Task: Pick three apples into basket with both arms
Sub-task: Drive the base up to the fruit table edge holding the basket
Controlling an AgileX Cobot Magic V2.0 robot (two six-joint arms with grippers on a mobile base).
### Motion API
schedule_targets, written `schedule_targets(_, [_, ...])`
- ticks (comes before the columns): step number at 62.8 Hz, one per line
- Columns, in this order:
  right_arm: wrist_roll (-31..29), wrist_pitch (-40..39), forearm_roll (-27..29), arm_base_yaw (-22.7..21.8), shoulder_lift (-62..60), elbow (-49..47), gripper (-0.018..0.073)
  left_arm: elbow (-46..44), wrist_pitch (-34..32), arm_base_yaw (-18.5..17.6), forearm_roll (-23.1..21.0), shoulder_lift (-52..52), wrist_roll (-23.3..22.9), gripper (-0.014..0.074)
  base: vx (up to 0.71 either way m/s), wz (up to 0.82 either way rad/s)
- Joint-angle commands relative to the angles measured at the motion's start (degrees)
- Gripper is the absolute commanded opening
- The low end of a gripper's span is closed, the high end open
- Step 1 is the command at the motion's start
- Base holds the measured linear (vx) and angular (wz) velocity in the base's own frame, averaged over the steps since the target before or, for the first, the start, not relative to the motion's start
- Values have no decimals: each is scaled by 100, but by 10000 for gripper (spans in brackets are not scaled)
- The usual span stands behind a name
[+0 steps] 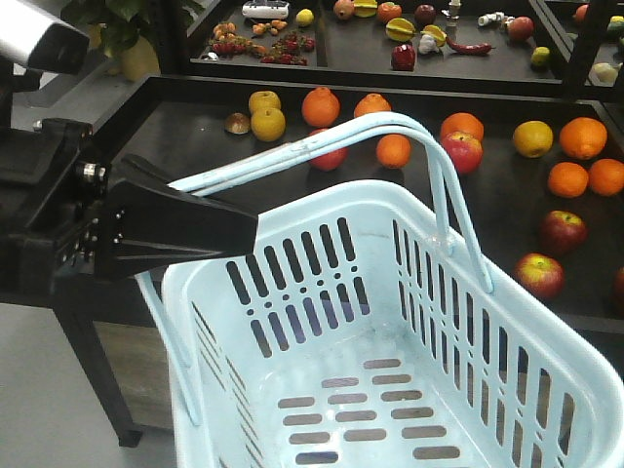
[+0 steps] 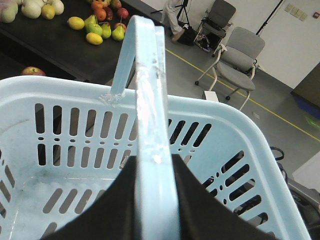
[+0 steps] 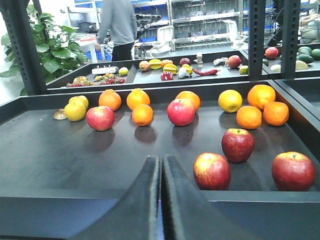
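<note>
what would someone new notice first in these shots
The pale blue basket fills the front view, empty where its floor shows, with the left gripper clamped on its raised handles. Beyond it, a black tray holds scattered oranges and yellow fruit. Three dark red apples sit nearest the shut right gripper.

My left fingers (image 1: 185, 226) are matte black wedges; behind them, a silver screw (image 1: 93, 173) and black housing (image 1: 39, 34). Right fingers (image 3: 135, 205): black, tapered.
</note>
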Motion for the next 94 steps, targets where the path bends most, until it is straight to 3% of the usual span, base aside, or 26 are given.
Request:
schedule_targets(1, [-51,-411,-71,-14,-67,83,-5,-137,-773,-25,103,-149,-12,-6,0,-2])
schedule_targets(94, [-51,-411,-71,-14,-67,83,-5,-137,-773,-25,103,-149,-12,-6,2,-9])
